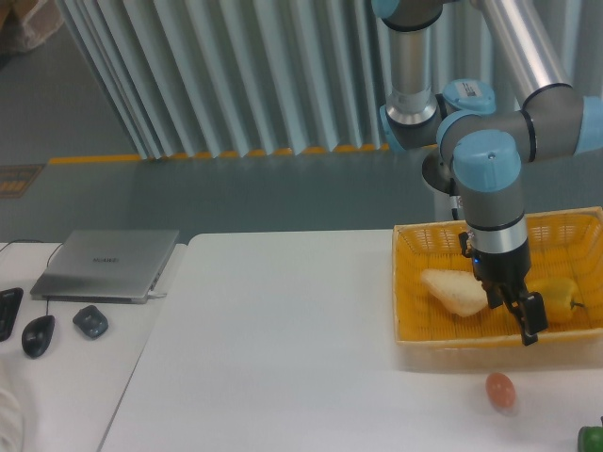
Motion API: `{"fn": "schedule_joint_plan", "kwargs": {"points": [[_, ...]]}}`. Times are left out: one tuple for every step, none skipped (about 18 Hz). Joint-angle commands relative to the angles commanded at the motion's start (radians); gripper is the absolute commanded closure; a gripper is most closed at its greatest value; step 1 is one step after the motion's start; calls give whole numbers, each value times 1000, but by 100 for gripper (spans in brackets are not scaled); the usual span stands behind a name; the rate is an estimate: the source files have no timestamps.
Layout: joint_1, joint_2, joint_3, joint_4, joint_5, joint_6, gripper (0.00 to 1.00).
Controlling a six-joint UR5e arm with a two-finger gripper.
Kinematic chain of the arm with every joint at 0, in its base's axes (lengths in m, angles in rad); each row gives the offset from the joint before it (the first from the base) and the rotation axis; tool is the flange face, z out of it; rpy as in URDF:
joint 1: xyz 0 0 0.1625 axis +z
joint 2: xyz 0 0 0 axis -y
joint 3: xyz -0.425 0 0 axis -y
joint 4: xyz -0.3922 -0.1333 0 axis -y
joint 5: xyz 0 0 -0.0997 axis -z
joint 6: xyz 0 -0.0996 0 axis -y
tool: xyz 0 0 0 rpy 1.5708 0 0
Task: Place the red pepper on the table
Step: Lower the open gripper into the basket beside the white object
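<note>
Camera view from the fixed mount showed, at far left, a closed silver laptop [105, 264] with a black computer mouse [38, 334] in front of it on a side desk. The large white tabletop [283, 358] stretched bare across the middle, giving broad room for a set-down.

Right of it sat the orange-yellow mesh basket [490, 341], holding a pale bread-like loaf [454, 291] and a yellow bell pepper [561, 299]. The two-finger gripper [513, 313] hovered above the basket between those two. Whether its jaws were spread or closed could not be told, and nothing red showed between them.

The red pepper was not visible anywhere; it may have been hidden behind the arm or the basket wall. Such a pepper would probably be light, firm-skinned and slippery, best pinched across its widest part.

A lift would have to clear the basket's front wall, and a small orange-red egg-shaped object [500, 390] lay just beyond it on the table, well back from the near edge.
</note>
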Motion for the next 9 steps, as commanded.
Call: {"fn": "schedule_joint_plan", "kwargs": {"points": [[-2,2,-2,0,2,0,0],[-2,2,0,0,-2,-2,0],[-2,2,0,0,-2,-2,0],[-2,3,0,-3,-3,-2,0],[-3,5,-2,-5,-3,-2,0],[-3,5,-5,-6,-3,0,0],[-2,8,-12,-11,-2,2,0],[0,15,-32,-9,-3,3,0],[3,32,-57,-5,-5,5,0]]}}
